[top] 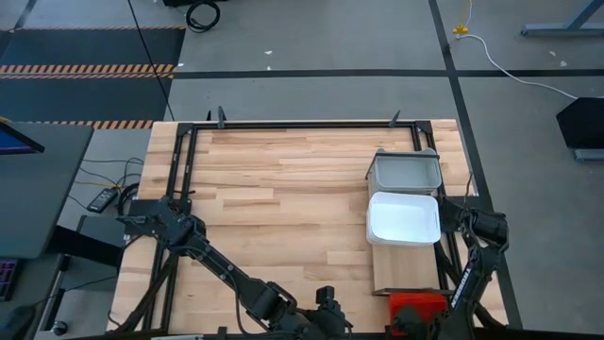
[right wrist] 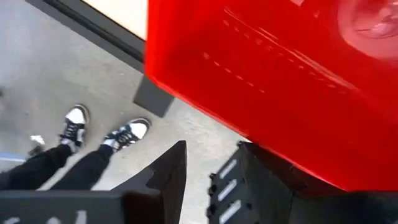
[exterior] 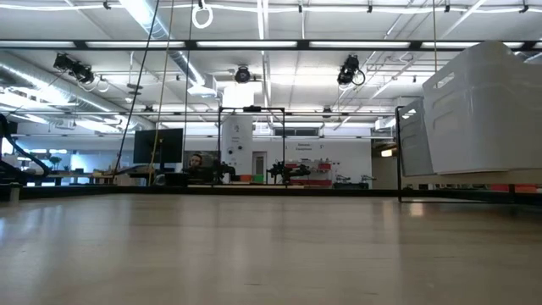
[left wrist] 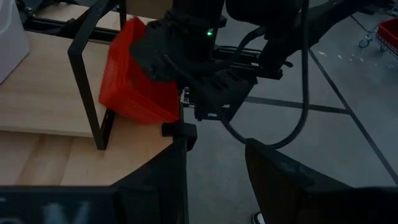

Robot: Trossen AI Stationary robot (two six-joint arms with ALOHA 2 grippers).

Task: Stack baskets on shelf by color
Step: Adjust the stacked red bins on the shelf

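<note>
A red mesh basket point(top: 420, 307) is at the near end of the pale shelf point(top: 406, 269). In the left wrist view it point(left wrist: 134, 81) looks tilted at the table's near right corner. A white basket point(top: 404, 219) and a light grey basket point(top: 406, 172) stand farther back on the shelf, on their bases. My right gripper point(right wrist: 212, 146) is right at the red basket point(right wrist: 280, 74); its fingers show a gap with floor between them. My left gripper point(left wrist: 216, 180) is open and empty at the near edge, pointing toward the red basket. My right gripper has one finger point(right wrist: 261, 174) lying along the red basket's lower edge point(right wrist: 298, 155). The other finger stands free, and nothing shows between the two. I cannot tell whether the finger touches the basket.
A black metal frame point(top: 302, 123) runs around the tabletop, with a post point(left wrist: 87, 93) beside the red basket. The bare butcher-block top point(top: 274, 198) lies left of the shelf. A person's feet point(right wrist: 102, 130) stand on the floor just past the near edge.
</note>
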